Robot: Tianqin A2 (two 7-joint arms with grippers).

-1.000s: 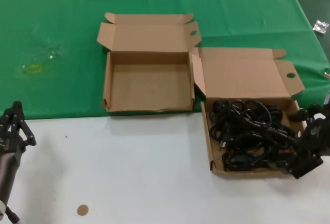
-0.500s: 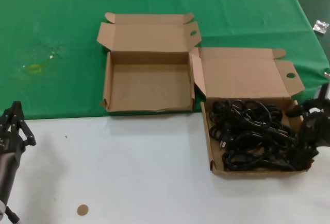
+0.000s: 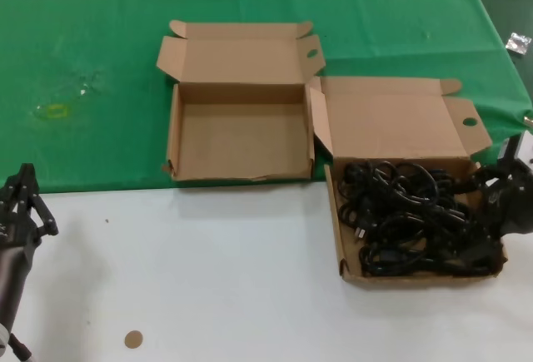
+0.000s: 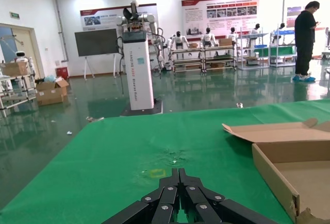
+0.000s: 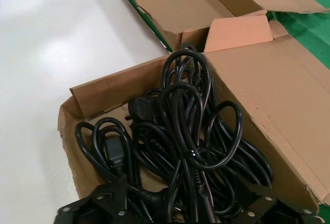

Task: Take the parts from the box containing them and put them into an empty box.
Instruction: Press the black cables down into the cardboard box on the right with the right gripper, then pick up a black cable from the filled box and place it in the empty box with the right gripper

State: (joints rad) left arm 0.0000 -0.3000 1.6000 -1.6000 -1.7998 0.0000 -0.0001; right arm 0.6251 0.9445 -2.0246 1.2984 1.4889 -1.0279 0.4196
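Note:
The box containing them point(image 3: 337, 229) lies at the right, lid open, filled with coiled black power cables, the parts point(image 3: 408, 216). In the right wrist view the parts point(image 5: 191, 126) are bundled with ties inside this box point(image 5: 103, 92). My right gripper point(image 3: 493, 208) stands open at the box's right wall, and in its own view the right gripper point(image 5: 180, 208) straddles the cable pile with nothing clamped. The empty box point(image 3: 241, 141) sits to the left on the green cloth, lid open; its wall point(image 4: 276, 175) and a corner point(image 5: 170, 7) show in the wrist views. My left gripper point(image 3: 23, 197), parked at the near left, is shut point(image 4: 179, 172).
A green cloth point(image 3: 100, 62) covers the far half of the table; the near half is white point(image 3: 208, 270). A small brown disc point(image 3: 133, 339) lies near the front edge. A small packet point(image 3: 517, 42) rests at the far right.
My right gripper has moved from the cable box's near right corner back along its right wall, and now sits over the cables. The left arm and both boxes stayed still.

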